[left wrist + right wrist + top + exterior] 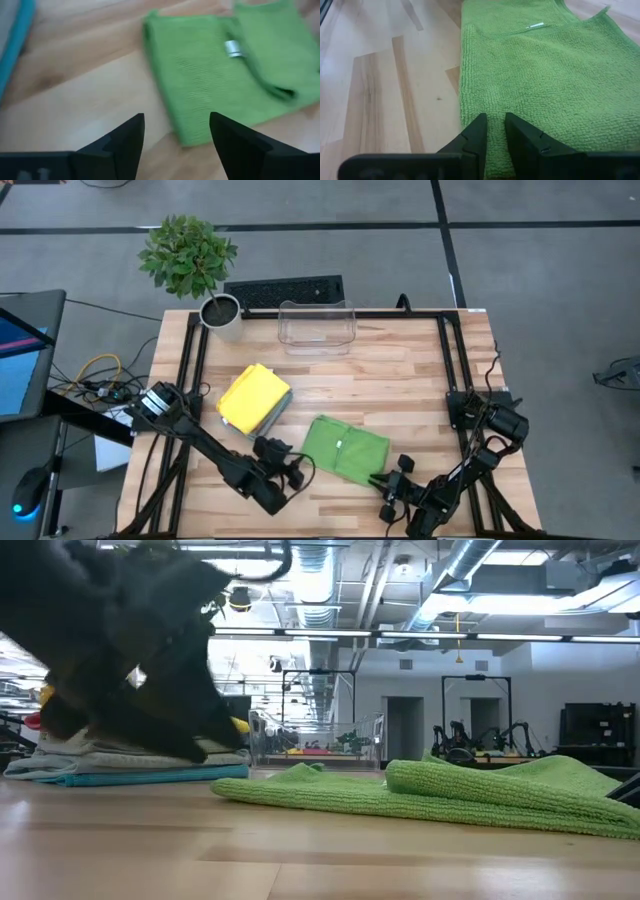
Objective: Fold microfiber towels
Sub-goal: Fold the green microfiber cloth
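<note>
Lime green towel [345,448] lying partly folded on the wooden table [400,380], just beside the yellow-topped towel stack [253,399], left gripper [292,471] spread apart and empty by its near edge, right gripper [392,484] slightly open at its opposite corner

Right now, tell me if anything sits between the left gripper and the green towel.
Nothing visible does. The left gripper is open over bare table, with the green towel just ahead of it. The stack of folded towels lies off to the side, out of that path.
</note>
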